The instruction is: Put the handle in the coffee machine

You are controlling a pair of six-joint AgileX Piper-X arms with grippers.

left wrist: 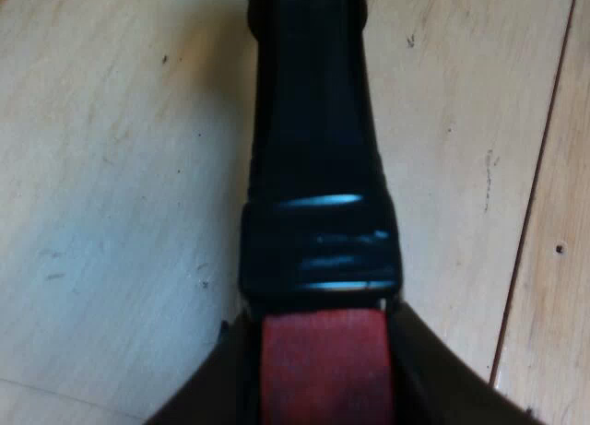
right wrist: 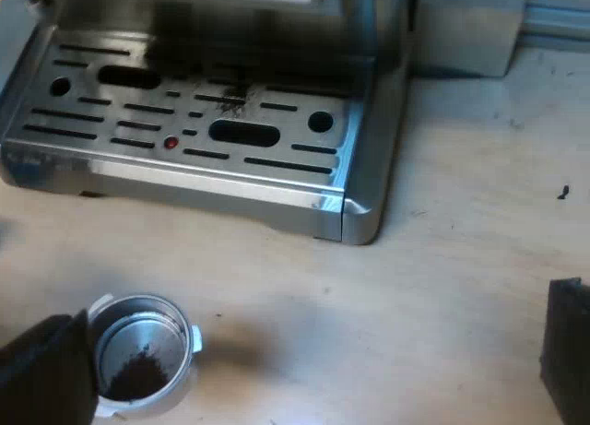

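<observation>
Left wrist: one handle (left wrist: pixel 313 158), glossy black, widening into a ribbed collar, then one red end (left wrist: pixel 323 365). Left hand (left wrist: pixel 323 393) clenched on that red end, one finger each side. Pale wood counter (left wrist: pixel 111 167) behind it.

Right wrist: one coffee machine (right wrist: pixel 369 194) with one slotted drip tray (right wrist: pixel 184 130). One metal holder (right wrist: pixel 152 325) is held above the counter near the machine's front, dark grounds (right wrist: pixel 134 379) inside. Right hand (right wrist: pixel 321 305) spread wide, grasping nothing.

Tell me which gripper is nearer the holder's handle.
Left. The left gripper clasps the handle at its red end; the right gripper hangs open by the holder's metal cup, one finger beside it.
</observation>
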